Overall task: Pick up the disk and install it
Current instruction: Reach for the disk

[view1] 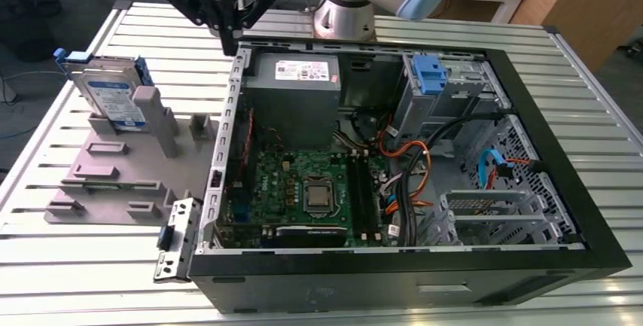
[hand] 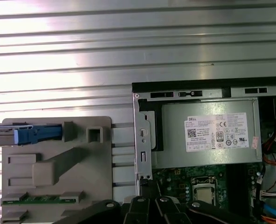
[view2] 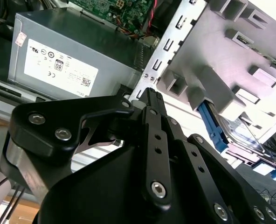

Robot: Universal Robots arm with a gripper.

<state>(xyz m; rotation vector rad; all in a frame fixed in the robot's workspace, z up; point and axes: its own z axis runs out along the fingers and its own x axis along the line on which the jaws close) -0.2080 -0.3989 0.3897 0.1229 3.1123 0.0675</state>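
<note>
Gripper (view2: 151, 93) right in the lens, jaws closed on nothing, hovering by the computer case (view1: 402, 281) rim | disk (view1: 108, 96) stands on edge in grey holder (view1: 120, 168) on bench (view1: 80, 281), well apart | label faces exterior camera, long side looks upright imo | risk: crooked pull jams it in the slot, or a swing clips the case wall

A white printed sticker (hand: 217, 132) sits on the grey box (hand: 173, 140).

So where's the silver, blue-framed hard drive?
The silver hard drive stands on edge in the grey plastic holder, at the exterior view's left, beside the black computer case.
</note>
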